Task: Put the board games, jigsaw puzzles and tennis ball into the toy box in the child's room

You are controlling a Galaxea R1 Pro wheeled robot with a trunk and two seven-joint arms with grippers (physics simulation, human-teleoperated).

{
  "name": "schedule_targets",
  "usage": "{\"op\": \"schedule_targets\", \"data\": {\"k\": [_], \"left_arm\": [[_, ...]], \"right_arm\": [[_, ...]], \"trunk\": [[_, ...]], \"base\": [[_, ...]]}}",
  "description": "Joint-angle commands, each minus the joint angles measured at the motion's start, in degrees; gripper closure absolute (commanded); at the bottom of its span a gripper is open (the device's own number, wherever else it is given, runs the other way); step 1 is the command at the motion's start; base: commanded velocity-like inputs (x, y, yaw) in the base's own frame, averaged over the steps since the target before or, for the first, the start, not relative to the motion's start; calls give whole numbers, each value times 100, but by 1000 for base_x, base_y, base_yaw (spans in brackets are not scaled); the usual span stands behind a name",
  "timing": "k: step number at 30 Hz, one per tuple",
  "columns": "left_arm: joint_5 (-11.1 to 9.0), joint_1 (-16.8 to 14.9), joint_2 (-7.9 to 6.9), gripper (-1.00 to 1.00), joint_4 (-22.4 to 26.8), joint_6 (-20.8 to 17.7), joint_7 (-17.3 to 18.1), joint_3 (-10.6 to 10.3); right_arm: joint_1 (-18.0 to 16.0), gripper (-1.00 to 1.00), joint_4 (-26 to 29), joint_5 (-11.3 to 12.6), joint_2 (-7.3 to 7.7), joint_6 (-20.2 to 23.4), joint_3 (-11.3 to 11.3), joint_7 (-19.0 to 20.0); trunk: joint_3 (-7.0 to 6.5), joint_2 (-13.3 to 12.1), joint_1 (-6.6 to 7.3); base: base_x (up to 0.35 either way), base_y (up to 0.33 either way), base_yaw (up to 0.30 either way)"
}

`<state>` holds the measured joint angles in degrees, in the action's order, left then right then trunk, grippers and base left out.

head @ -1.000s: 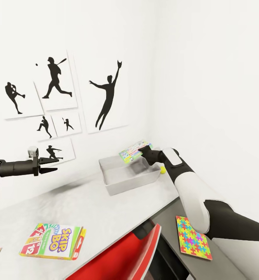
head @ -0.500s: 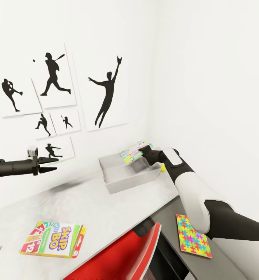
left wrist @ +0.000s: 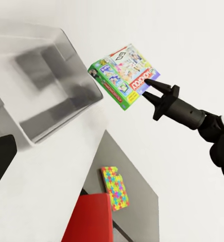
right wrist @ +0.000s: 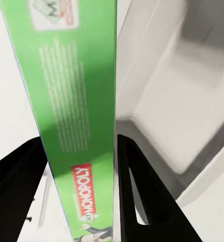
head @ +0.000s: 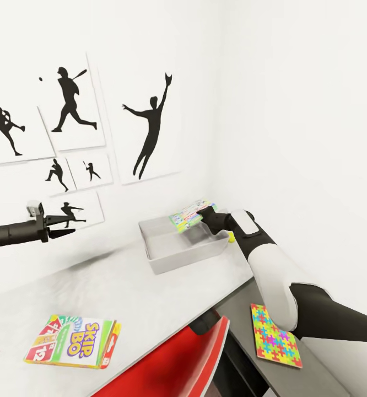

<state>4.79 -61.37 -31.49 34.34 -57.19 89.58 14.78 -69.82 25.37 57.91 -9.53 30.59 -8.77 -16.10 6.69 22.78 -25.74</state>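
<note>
Monopoly box (left wrist: 126, 75), green-edged, colourful print

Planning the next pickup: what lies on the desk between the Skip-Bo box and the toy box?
In the head view, nothing: the light-grey table top is bare between the Skip-Bo box and the toy box.

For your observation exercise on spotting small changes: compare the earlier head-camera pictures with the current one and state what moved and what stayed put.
The camera has shifted, so the wall pictures sit differently. Against them, the left gripper has drawn back toward the robot's left and a little up. The right gripper stays shut on the Monopoly box, held over the toy box. The Skip-Bo box, the jigsaw puzzle and the tennis ball have not moved.
</note>
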Motion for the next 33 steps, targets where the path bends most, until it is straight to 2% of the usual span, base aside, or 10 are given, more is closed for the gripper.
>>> {"op": "schedule_targets", "data": {"k": [1, 33], "left_arm": [[50, -6, 2, -100, 3, -58, 42, 24], [48, -6, 9, -100, 12, -32, 42, 34]], "right_arm": [[-5, 100, 11, 66, -5, 11, -28, -60], [-5, 100, 11, 67, -5, 15, -35, -59]], "trunk": [[21, 14, -4], [257, 14, -4]], "base": [[28, 0, 0], [21, 6, 0]]}}
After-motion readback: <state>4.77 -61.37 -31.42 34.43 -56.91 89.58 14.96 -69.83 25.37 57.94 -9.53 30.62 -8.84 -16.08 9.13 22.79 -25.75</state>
